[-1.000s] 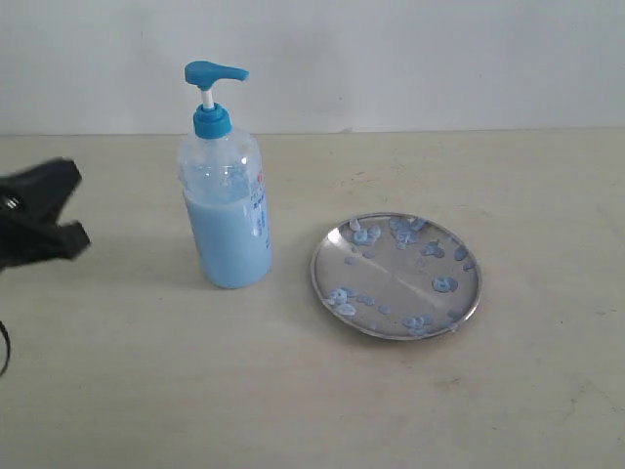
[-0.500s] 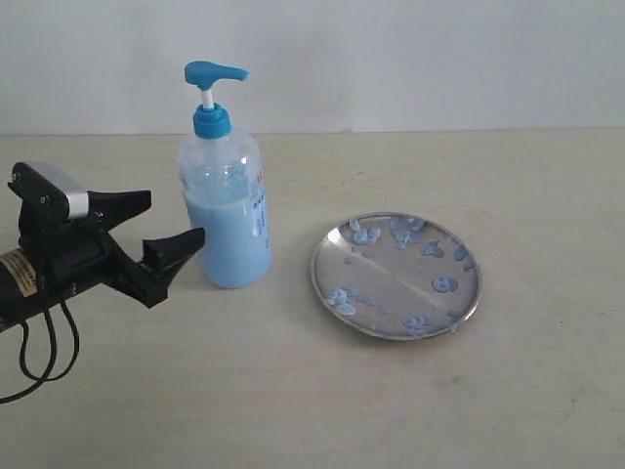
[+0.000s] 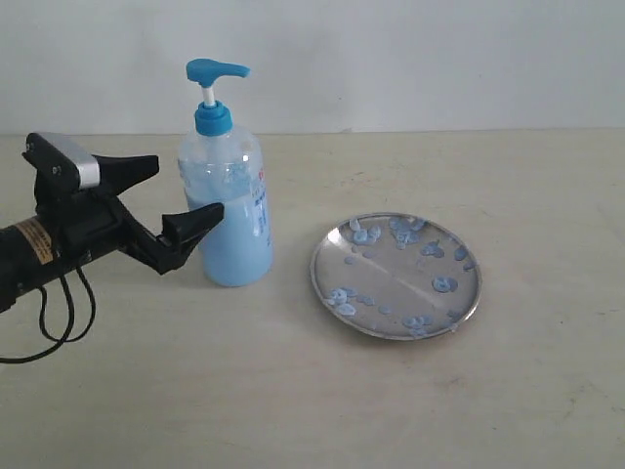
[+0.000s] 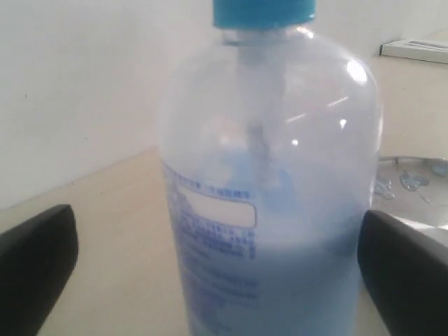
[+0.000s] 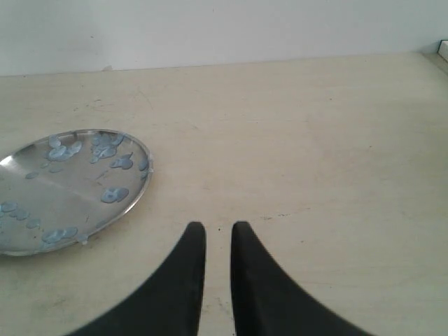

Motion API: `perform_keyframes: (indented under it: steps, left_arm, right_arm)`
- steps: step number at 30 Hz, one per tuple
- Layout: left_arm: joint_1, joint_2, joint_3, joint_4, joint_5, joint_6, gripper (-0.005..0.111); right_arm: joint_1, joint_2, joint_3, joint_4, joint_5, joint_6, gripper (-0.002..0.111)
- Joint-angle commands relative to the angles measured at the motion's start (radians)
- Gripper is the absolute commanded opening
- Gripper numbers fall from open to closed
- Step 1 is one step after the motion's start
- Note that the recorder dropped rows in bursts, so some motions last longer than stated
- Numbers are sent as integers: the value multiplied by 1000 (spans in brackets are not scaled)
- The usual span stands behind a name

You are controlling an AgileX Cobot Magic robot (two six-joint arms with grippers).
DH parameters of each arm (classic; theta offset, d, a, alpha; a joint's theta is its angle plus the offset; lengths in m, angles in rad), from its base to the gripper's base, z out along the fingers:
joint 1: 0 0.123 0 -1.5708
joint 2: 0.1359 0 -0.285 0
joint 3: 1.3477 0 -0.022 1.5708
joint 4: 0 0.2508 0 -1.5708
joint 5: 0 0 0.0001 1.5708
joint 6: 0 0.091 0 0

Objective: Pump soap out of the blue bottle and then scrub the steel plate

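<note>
The left gripper (image 3: 187, 188) is spread wide and holds nothing. Its two fingers flank the blue bottle (image 3: 229, 215) from the bottle's 9 o'clock side in the exterior view, and the left wrist view shows the bottle body filling the space between them. Whether either finger touches the plastic I cannot tell. The bottle stands upright on the table (image 3: 293, 391), at about 9 o'clock of the steel plate (image 3: 400, 274) and apart from it. It is roughly half full of soap (image 3: 234, 249). Its pump head (image 3: 215, 70) sits raised on the white stem, the spout aims toward 3 o'clock, and nothing presses on it. The plate lies flat and already carries scattered pale blue blobs (image 3: 444, 284), so some soap is on it. By my reading, though, this moment is only the approach to steady the bottle, with the pumping and all the scrubbing left to do, and no scrubbing tool is in view. The right gripper (image 5: 218, 234) is nearly closed, with only a thin slit between its fingers and nothing in it. It hovers well above bare table with the plate near. There is open room on every side of both items. The wall (image 3: 439, 59) stands well behind the bottle at 12 o'clock, and the plate's raised rim is the only edge to clear.
</note>
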Motion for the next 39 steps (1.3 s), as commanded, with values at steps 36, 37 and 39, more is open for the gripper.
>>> perform_keyframes:
  steps: [36, 37, 39]
  left_arm:
    - [-96, 165, -264, -24, 97, -136, 22]
    - [-96, 165, -264, -24, 100, -136, 12]
    - [-96, 165, -264, -21, 102, -136, 4]
  right_arm:
    - [2, -4, -1, 0, -11, 1, 4]
    - [2, -4, -1, 0, -11, 1, 4]
    - [2, -4, -1, 0, -16, 1, 4]
